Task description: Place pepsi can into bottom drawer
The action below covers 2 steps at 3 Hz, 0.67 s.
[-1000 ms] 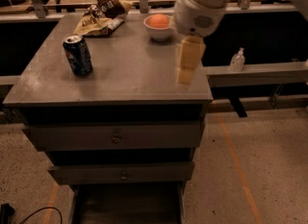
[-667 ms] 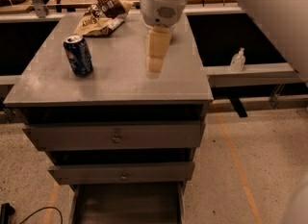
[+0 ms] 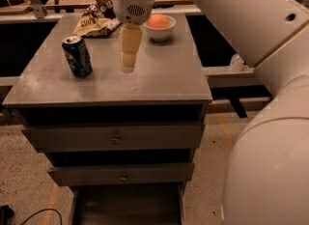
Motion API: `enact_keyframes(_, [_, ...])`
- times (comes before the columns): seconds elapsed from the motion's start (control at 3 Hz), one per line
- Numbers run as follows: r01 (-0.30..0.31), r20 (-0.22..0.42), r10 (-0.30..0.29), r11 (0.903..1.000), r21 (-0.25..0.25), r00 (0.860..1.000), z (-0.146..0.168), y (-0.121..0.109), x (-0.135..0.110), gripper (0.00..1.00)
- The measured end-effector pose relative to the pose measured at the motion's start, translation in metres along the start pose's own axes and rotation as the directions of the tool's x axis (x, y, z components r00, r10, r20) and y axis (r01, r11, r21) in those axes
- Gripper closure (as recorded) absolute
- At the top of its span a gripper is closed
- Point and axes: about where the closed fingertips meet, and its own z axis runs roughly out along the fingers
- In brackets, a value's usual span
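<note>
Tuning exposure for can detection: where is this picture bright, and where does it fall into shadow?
Camera view: the cabinet top is evenly lit with a soft sheen; the pepsi can catches light on its silver top; the pincer, above the top between can and bowl, is pale and bright; the bottom drawer lies in deep shade.

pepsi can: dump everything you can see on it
The pepsi can is dark blue with a red-white-blue logo and a silver lid, metal by the look. It stands upright, apparently undented, on the left part of the grey cabinet top, in front of the snack bag. Only that surface touches it. The end effector hangs above the cabinet top to the can's right, apart from it.
</note>
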Motion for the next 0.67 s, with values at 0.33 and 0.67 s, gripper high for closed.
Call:
enact_keyframes(0.33, [0.000,0.003,0.000,1.0000,0.006,1.000,0.009,-0.016,-0.015,0.00])
enact_keyframes(0.67, [0.012,-0.006,-0.012,0.9999,-0.002,1.000,0.031,-0.043,-0.038,0.00])
